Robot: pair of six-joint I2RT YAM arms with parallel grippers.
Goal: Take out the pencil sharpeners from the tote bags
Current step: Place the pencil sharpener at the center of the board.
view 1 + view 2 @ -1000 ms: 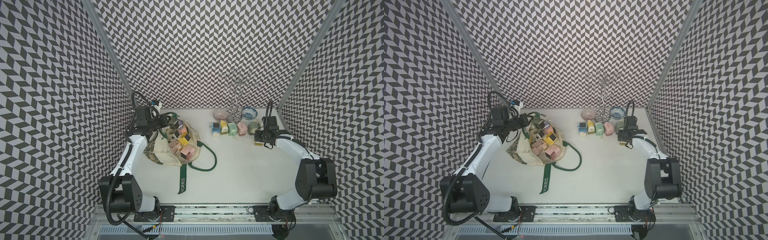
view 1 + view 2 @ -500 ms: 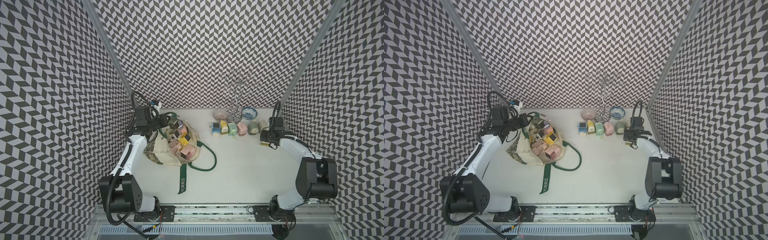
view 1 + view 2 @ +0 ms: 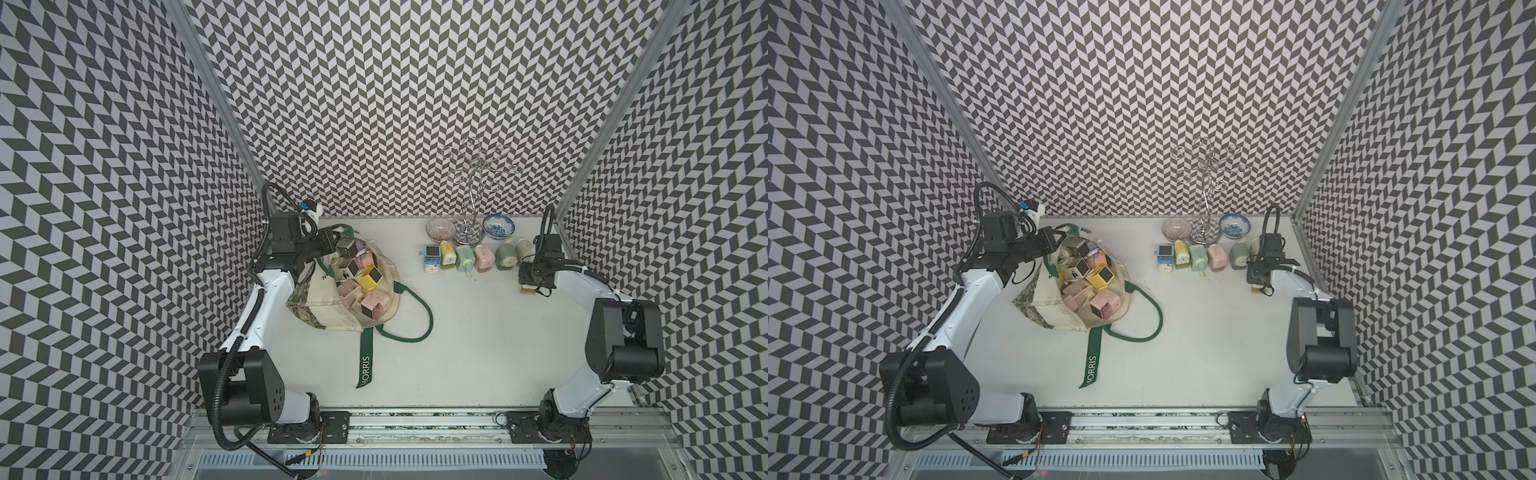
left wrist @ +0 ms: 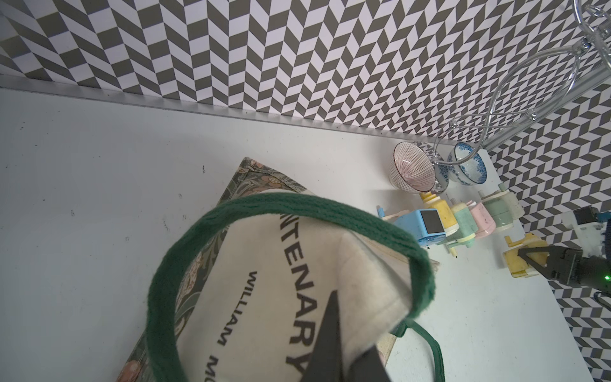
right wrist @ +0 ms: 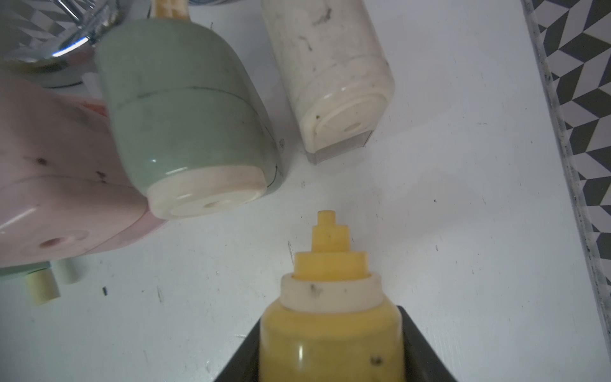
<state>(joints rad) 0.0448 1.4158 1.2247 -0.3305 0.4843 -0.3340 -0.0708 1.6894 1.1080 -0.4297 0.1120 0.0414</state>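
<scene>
The cream tote bag (image 3: pixel 332 307) with green straps lies at the left, mouth open, with several pastel pencil sharpeners (image 3: pixel 370 278) heaped inside. My left gripper (image 3: pixel 328 243) is shut on the bag's cream rim at the far side; in the left wrist view the left gripper (image 4: pixel 344 347) pinches the fabric under a green strap (image 4: pixel 297 205). My right gripper (image 5: pixel 330 350) is shut on a yellow sharpener (image 5: pixel 330 330), held low over the table just in front of the right end of a row of sharpeners (image 3: pixel 478 257). A top view shows that yellow sharpener (image 3: pixel 528 291) under the right wrist.
Behind the row stand a pink-striped bowl (image 3: pixel 440 228), a blue-patterned bowl (image 3: pixel 497 225) and a chrome wire stand (image 3: pixel 469 208). The cream sharpener (image 5: pixel 334 82) and grey-green sharpener (image 5: pixel 185 109) lie closest to my right gripper. The right wall's rail (image 5: pixel 568 165) runs close by.
My right gripper, holding the yellow sharpener, swung toward the right wall and then came back a little toward the front. The left arm and the bag have not moved.
</scene>
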